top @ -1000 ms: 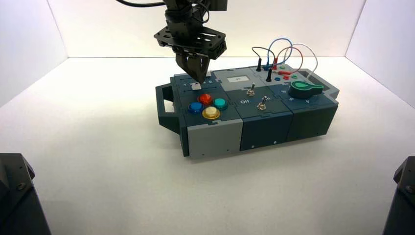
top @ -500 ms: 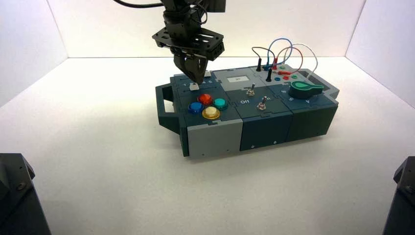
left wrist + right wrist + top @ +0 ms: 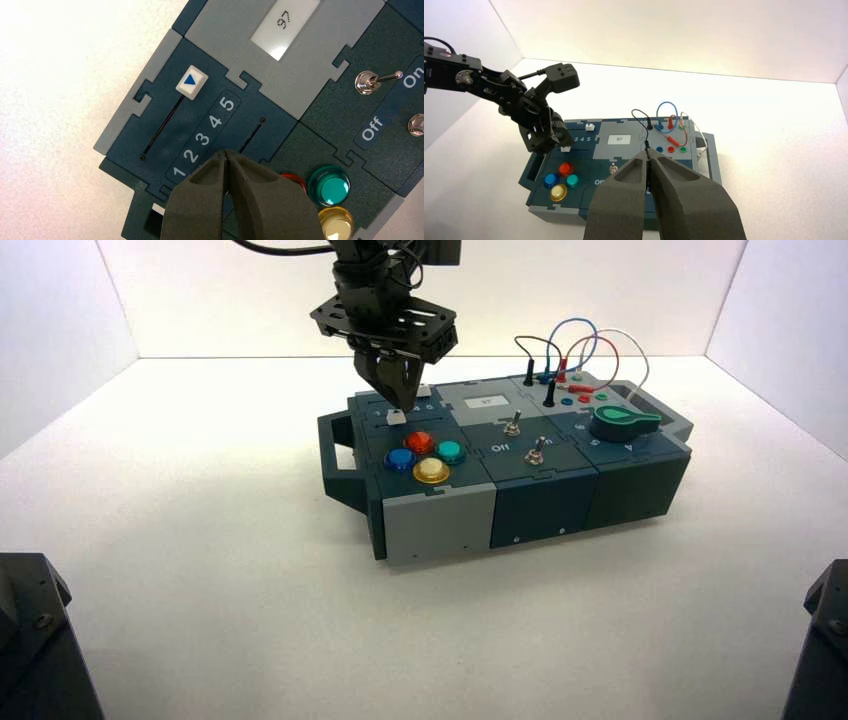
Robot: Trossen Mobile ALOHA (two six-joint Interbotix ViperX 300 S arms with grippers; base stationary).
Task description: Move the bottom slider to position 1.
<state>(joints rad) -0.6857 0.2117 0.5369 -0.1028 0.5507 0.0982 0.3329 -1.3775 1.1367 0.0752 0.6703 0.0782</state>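
Partly hidden, bottom slider (image 3: 397,417) beneath the closed left gripper (image 3: 226,152), its position unreadable, right gripper (image 3: 647,152) closed

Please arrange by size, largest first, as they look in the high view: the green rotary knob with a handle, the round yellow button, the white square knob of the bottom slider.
1. Green rotary knob
2. Round yellow button
3. White square knob of the bottom slider, partly hidden by the left gripper
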